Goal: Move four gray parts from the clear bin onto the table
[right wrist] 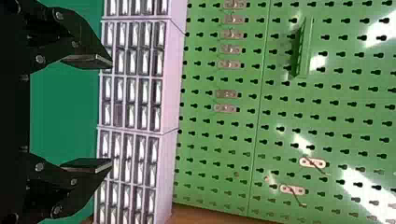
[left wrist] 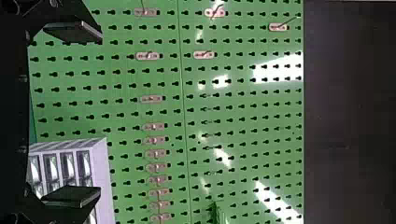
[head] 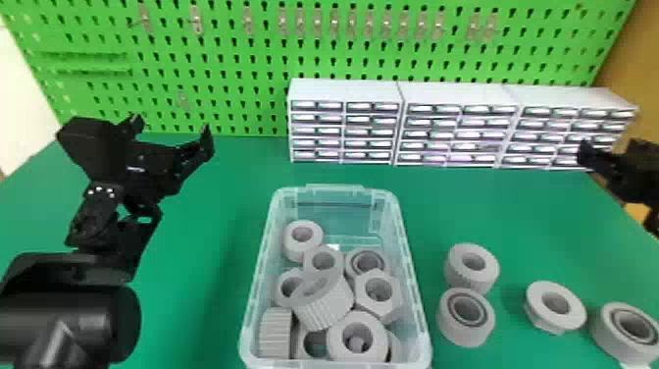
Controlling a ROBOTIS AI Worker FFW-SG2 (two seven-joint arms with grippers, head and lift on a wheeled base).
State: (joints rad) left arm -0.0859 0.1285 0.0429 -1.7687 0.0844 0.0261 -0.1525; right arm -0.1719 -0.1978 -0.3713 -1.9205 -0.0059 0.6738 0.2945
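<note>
Four gray parts (head: 466,337) rest on the green table (head: 215,221), right of the clear bin (head: 419,304).
More gray parts crowd the bin, a ribbed one (head: 323,305) tilted over its neighbors, the walls rising around them; behind stand white drawer cabinets (head: 345,92) against a green pegboard (head: 235,54), while the left gripper (head: 171,131) and right gripper (head: 610,145), on either side above the table, have fingers spread wide and partly open, respectively.

Four gray parts (head: 461,280) beside clear bin (head: 335,190)
</note>
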